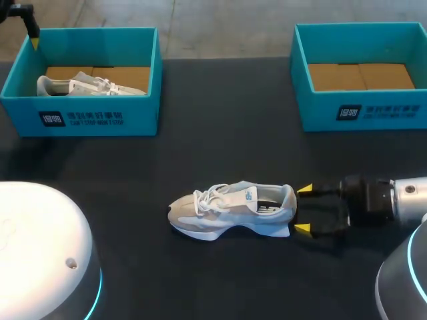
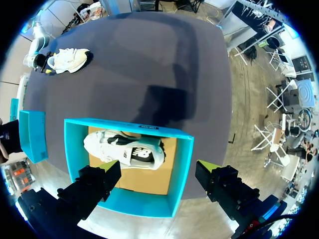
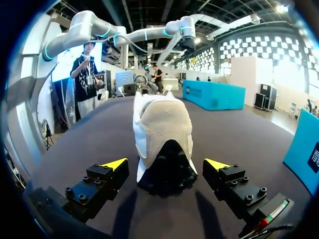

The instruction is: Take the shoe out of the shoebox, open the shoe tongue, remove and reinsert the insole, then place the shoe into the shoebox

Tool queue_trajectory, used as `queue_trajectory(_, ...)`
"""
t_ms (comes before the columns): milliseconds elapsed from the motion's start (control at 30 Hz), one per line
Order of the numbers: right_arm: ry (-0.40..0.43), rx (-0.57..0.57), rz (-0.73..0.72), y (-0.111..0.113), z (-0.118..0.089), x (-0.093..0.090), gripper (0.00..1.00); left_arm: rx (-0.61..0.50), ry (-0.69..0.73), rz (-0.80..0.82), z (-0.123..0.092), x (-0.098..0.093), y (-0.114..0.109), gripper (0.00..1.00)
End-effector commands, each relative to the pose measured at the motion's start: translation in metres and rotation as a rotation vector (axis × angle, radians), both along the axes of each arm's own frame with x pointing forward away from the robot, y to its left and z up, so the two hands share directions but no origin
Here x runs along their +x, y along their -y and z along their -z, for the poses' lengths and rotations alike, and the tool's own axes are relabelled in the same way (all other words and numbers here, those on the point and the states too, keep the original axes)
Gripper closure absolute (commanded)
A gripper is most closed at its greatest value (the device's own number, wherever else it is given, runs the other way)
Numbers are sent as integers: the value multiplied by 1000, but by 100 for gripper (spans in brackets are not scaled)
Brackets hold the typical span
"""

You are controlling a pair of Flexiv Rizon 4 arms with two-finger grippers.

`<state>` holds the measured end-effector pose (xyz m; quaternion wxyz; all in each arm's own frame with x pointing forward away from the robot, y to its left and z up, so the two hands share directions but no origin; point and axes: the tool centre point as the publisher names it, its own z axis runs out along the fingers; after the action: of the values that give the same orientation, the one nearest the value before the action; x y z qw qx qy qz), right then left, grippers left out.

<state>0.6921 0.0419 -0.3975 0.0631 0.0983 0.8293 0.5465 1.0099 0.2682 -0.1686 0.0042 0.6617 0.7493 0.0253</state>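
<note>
A white and grey shoe [image 1: 230,210] stands on its sole in the middle of the dark table, toe toward my left. My right gripper [image 1: 303,209] stands open at its heel, one yellow tip on each side. From the right wrist, the heel [image 3: 164,134] sits just ahead of and between the open fingers [image 3: 113,165], with no contact showing. A second white shoe [image 1: 87,85] lies in the left teal shoebox [image 1: 93,117]. My left gripper [image 1: 32,37] hangs above that box's far left corner. It is open over the boxed shoe [image 2: 124,149].
An empty teal shoebox [image 1: 363,110] with a cardboard floor stands at the back right. The left shoebox [image 3: 214,94] lies far ahead of the right gripper, beyond the shoe. My arms' white bases fill the near corners.
</note>
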Motion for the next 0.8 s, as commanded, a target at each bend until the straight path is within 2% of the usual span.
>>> queue_trajectory(33,-3,-11,11,-6,2,-3,0,2,2,0,0,-1,0,0)
queue_trajectory(800,3,-4,14,-20,5,7,0,2,2,0,0,-1,0,0)
